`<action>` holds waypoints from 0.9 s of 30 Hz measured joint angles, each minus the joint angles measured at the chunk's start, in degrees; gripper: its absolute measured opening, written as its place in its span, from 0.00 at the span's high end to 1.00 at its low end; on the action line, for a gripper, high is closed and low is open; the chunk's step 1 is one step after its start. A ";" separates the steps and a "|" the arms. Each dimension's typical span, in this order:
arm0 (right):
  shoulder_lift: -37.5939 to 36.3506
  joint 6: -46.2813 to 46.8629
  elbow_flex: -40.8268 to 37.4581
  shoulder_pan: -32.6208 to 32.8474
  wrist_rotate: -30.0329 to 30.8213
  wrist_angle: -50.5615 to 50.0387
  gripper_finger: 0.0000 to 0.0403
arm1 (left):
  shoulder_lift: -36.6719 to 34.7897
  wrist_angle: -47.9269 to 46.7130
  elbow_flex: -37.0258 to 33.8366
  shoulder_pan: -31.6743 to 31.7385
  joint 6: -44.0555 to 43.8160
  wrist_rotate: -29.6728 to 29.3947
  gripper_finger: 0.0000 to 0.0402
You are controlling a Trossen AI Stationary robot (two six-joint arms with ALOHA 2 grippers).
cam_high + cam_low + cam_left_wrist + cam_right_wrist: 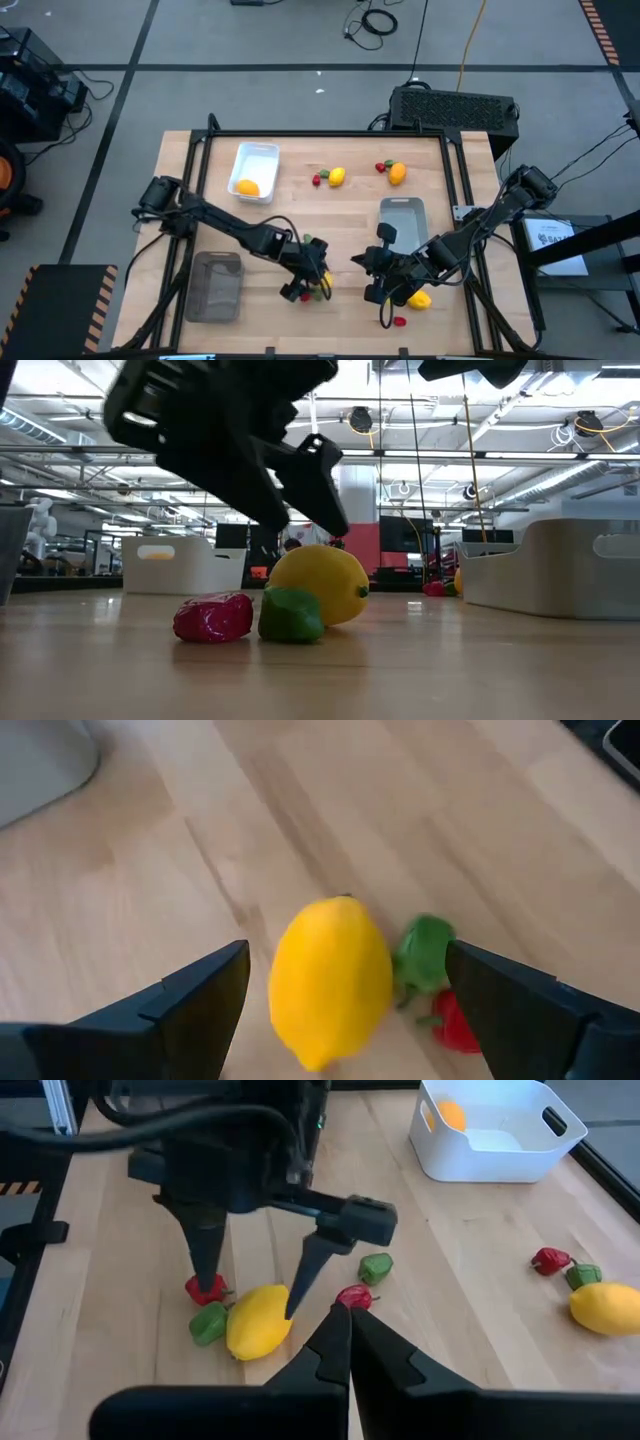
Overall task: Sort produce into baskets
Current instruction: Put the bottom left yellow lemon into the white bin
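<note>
My left gripper (310, 284) is open and points down at the table's near middle. Its fingers (200, 1000) stand on either side of a yellow lemon (330, 980) without touching it. A small green piece (425, 955) and a red piece (455, 1020) lie on the table against the lemon, as the low view (290, 615) shows. My right gripper (345, 1342) is shut and empty, just right of the left one (366, 276). Another red piece (353, 1296) and a green piece (376, 1266) lie beyond its tips. The white basket (262, 152) holds an orange fruit (247, 186).
A light grey basket (402, 208) stands right of centre, and a dark grey basket (215, 290) at the near left. More produce lies at the far middle (336, 177) and far right (397, 173). A yellow piece (420, 298) and a red piece (400, 321) lie beside my right arm.
</note>
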 joint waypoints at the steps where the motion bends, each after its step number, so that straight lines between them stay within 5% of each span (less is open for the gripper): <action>1: 0.00 0.00 0.00 0.00 0.00 0.00 1.00 | 0.56 0.69 0.09 0.21 0.00 0.02 0.15; 27: 0.00 0.15 0.00 0.00 0.00 -0.31 1.00 | 4.05 0.51 0.02 0.37 -1.49 -0.24 0.15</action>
